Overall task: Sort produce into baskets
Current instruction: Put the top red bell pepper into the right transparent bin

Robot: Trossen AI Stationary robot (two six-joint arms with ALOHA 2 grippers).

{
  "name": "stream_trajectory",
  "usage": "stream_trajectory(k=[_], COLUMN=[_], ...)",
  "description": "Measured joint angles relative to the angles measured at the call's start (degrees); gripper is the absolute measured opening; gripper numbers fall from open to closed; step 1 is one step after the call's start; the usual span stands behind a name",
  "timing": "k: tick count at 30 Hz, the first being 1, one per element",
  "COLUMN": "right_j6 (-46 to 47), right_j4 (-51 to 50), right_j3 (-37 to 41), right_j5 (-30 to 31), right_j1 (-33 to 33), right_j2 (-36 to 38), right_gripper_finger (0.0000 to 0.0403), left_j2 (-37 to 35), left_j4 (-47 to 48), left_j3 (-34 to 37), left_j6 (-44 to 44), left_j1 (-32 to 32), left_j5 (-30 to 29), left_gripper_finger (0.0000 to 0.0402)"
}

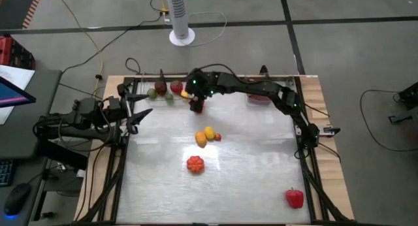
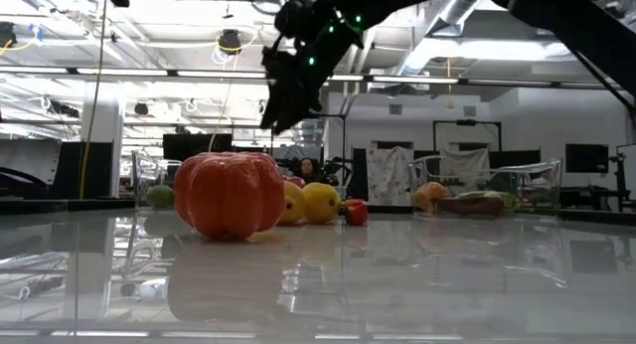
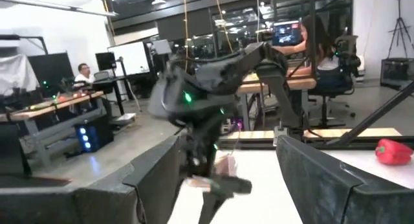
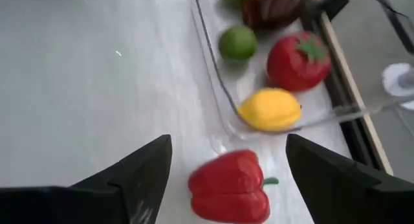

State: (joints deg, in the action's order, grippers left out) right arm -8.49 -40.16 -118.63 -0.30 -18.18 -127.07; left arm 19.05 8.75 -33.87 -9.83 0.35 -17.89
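My right gripper (image 1: 196,103) (image 4: 228,146) hangs open at the far left of the table, fingers slanting down. Below it, between the fingers and apart from both, lies a red pepper (image 4: 229,185) on the tabletop. The pepper sits just outside the corner of a clear basket (image 4: 208,62) (image 1: 171,100). That basket holds a yellow lemon (image 4: 268,109), a red tomato (image 4: 299,61), a green lime (image 4: 237,43) and a dark eggplant (image 4: 272,7). My left gripper (image 1: 145,113) (image 3: 226,153) waits open at the table's left edge, nothing between its fingers.
Mid-table lie a yellow lemon (image 1: 209,132), an orange fruit (image 1: 200,140), a small red piece (image 1: 218,137) and an orange tomato (image 1: 194,164) (image 2: 229,193). Another red pepper (image 1: 294,198) sits near the front right corner. A second clear basket (image 1: 260,99) stands at the far right.
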Motion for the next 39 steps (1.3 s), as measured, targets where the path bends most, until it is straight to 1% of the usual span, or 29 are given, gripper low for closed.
stream_trajectory(k=[2, 8, 11, 13, 15, 18, 24, 27, 31, 33, 36, 39], right_j6=[-0.1, 1.9, 4.2, 5.2, 5.2, 5.0, 2.3, 1.1, 0.9, 0.6, 0.5, -0.3], right_j4=[3.6, 22.2, 32.3, 37.7, 40.3, 38.3, 37.7, 37.2, 37.6, 36.2, 35.4, 29.7], right_j3=[4.7, 24.3, 33.3, 37.5, 39.7, 40.7, 40.5, 40.5, 39.6, 37.7, 33.3, 28.6], right_j5=[0.9, 2.4, 1.9, -0.1, -1.0, 0.4, 0.0, -1.1, -1.2, -1.3, -1.3, -1.3], right_j1=[0.5, 0.8, -0.2, -1.1, -1.7, -1.9, -2.1, -2.3, -2.5, -2.5, -2.5, -2.5], right_j2=[1.2, 9.0, 13.4, 15.4, 15.7, 15.0, 15.3, 15.2, 12.5, 10.2, 8.4, 5.9], right_gripper_finger=[0.0322, 0.0314, 0.0314, 0.0314, 0.0316, 0.0317, 0.0320, 0.0341, 0.0388, 0.0395, 0.0391, 0.0397], left_j2=[0.0, -0.5, -1.1, -1.5, -1.9, -2.0, -2.0, -2.0, -2.0, -2.0, -2.0, -2.0], left_j4=[1.0, 3.5, 3.6, 3.6, 3.9, 4.1, 5.2, 5.3, 5.3, 5.3, 5.3, 5.6], left_j3=[0.0, 0.0, 0.0, 0.0, 0.0, 0.0, 0.0, 0.0, 0.0, 0.0, 0.0, 0.0], left_j6=[0.9, 2.4, 3.4, 4.1, 4.8, 5.7, 6.1, 6.1, 6.1, 6.1, 6.1, 6.1], left_j1=[0.0, 0.0, 0.0, 0.0, 0.0, 0.0, 0.0, 0.0, 0.0, 0.0, 0.0, 0.0], left_j5=[-0.3, -0.7, -0.8, -0.8, -0.8, -0.8, -0.8, -0.8, -0.8, -0.8, -0.8, -0.8], left_gripper_finger=[0.0245, 0.0245, 0.0245, 0.0245, 0.0245, 0.0245, 0.0245, 0.0245, 0.0245, 0.0245, 0.0245, 0.0245])
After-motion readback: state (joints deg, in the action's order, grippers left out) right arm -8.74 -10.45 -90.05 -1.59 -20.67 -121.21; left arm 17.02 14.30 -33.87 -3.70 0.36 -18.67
